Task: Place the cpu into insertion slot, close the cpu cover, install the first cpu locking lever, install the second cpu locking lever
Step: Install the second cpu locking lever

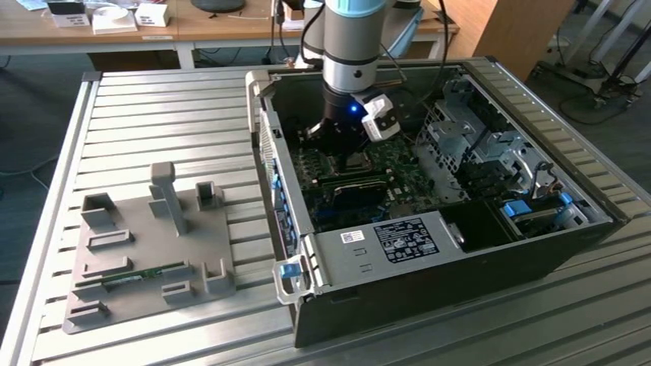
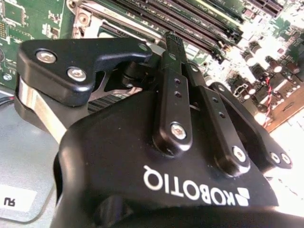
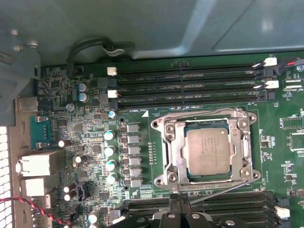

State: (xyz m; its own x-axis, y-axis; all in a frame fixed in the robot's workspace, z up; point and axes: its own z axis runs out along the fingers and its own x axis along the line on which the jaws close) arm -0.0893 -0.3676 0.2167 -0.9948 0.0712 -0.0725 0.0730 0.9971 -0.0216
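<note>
The claw (image 1: pixel 344 143), its black fingers (image 2: pixel 175 52) drawn together around nothing visible, hangs low inside the open computer case (image 1: pixel 529 252) just above the motherboard (image 3: pixel 85 142). In the first wrist view the cpu (image 3: pixel 209 152) sits flat in the insertion slot (image 3: pixel 186 175) with the cpu cover (image 3: pixel 173 147) folded down around it, and a thin locking lever (image 3: pixel 218 191) slants along the socket edge nearest the fingertips. Long memory slots (image 3: pixel 190 85) flank the socket on two sides; beside the case, a grey parts fixture (image 1: pixel 152 252) on the ribbed counter (image 1: pixel 152 114) carries a green memory stick (image 1: pixel 133 278).
</note>
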